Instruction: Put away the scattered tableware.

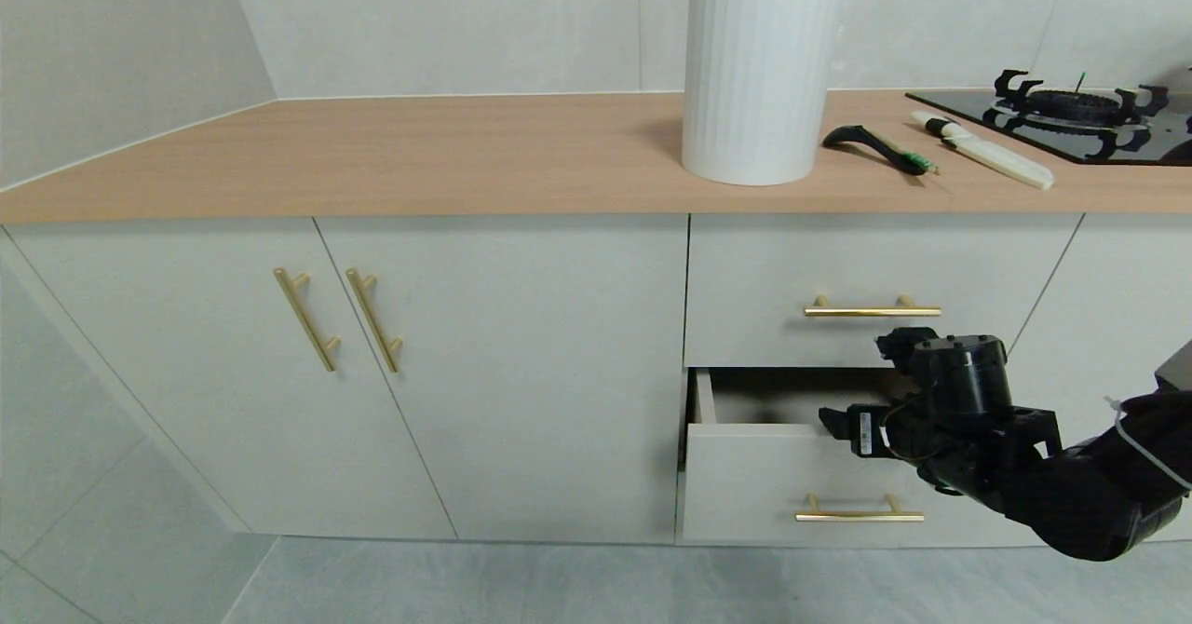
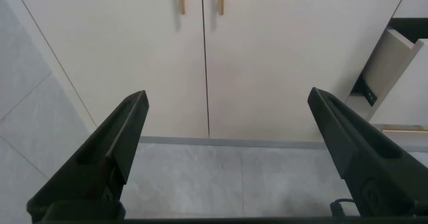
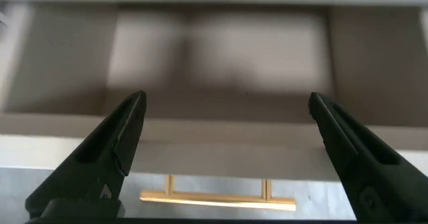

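By the cupboard doors (image 2: 267, 57): our left gripper (image 2: 226, 98) hung spread wide, empty.
Lower drawer (image 1: 745, 461): pulled out; matte pale front.
Right gripper (image 3: 226, 98): wide apart at the drawer mouth, holding nothing.
Tableware: slim black-handled tool (image 1: 875, 147) and white knife (image 1: 982, 154) lay on the wood-grain worktop (image 1: 419, 154); we judged both still unstowed.

Wooden countertop (image 1: 419, 154): white ribbed canister (image 1: 756, 65), black-handled utensil (image 1: 875, 147), white knife (image 1: 985, 149), black hob (image 1: 1043, 130)

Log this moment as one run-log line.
right gripper open at open lower drawer | left gripper open, facing cabinet doors | knife, black-handled utensil on counter
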`<state>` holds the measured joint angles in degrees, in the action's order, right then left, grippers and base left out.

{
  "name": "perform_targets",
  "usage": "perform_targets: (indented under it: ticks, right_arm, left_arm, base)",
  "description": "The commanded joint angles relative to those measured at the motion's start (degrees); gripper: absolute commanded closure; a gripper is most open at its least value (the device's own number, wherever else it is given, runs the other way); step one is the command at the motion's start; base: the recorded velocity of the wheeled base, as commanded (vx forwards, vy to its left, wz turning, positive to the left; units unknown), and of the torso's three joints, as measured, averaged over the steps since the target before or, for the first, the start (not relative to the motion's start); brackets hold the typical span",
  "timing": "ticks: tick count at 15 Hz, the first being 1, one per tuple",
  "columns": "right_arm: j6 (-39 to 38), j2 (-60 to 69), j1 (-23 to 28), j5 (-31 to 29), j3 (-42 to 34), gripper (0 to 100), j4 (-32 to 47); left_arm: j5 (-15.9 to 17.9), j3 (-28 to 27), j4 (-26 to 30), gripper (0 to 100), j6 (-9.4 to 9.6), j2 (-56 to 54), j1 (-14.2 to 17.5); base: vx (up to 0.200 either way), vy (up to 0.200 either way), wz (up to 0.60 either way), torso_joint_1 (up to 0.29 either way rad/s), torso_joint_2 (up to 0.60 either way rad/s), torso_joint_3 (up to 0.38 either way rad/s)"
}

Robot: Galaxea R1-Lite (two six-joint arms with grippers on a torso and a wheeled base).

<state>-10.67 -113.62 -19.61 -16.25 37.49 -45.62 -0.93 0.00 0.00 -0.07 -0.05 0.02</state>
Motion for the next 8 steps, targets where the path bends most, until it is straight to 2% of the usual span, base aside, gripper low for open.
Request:
perform_targets:
  ticks: [1,3,5,6,7,8]
  right_arm:
    - [0.12,-0.11,0.02,-0.01,-0.13,0,0.35]
    - [0.12,3.58,0.02,0.61,0.13,0,8.35]
    - [0.21,8.76,-0.07,3.77,1.36,0,18.99]
    - [0.21,8.76,-0.07,3.77,1.36,0,18.99]
    - [0.21,16.15,-0.25,7.37,5.49,0,37.71]
    - [0.12,21.07,-0.42,10.19,10.06,0,51.68]
  left_arm:
    - [-0.04,0.00,0.00,0,-0.01,0.05,0.06]
    - [-0.04,0.00,0.00,0,-0.01,0.05,0.06]
    - [-0.04,0.00,0.00,0,-0.01,0.05,-0.02]
    - [-0.04,0.00,0.00,0,-0.01,0.05,-0.02]
    - [-0.04,0.00,0.00,0,-0.01,0.05,0.06]
    - [-0.04,0.00,0.00,0,-0.01,0.05,0.06]
  base:
    - [0.000,0.000,0.00,0.000,0.00,0.000]
    - [0.000,0.000,0.00,0.000,0.00,0.000]
    - [0.000,0.000,0.00,0.000,0.00,0.000]
    - [0.000,0.000,0.00,0.000,0.00,0.000]
    - [0.000,0.000,0.00,0.000,0.00,0.000]
    - [0.000,0.000,0.00,0.000,0.00,0.000]
